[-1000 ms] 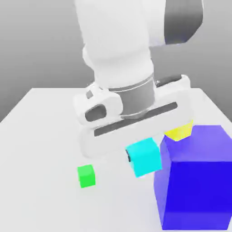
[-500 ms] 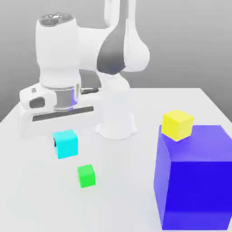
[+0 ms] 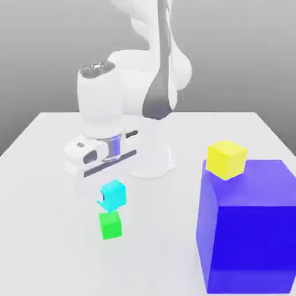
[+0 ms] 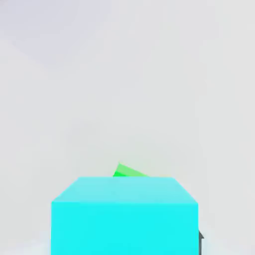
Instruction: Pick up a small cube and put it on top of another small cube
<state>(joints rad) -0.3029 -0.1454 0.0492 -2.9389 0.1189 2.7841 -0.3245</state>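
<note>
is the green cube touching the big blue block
Apart: the exterior view shows a wide strip of bare table between the green cube and the blue block.

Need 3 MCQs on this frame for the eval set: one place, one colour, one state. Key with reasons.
1. Where is the yellow cube?
A) on the blue block
B) on the green cube
C) in the gripper

2. Colour of the held cube?
A) yellow
B) cyan
C) green

3. State of the gripper?
A) wide open and empty
B) resting on the blue block
C) shut on a cube

1 A: it sits at the block's top edge.
2 B: the cube under the hand is cyan.
3 C: the cyan cube hangs gripped between the fingers.
</note>
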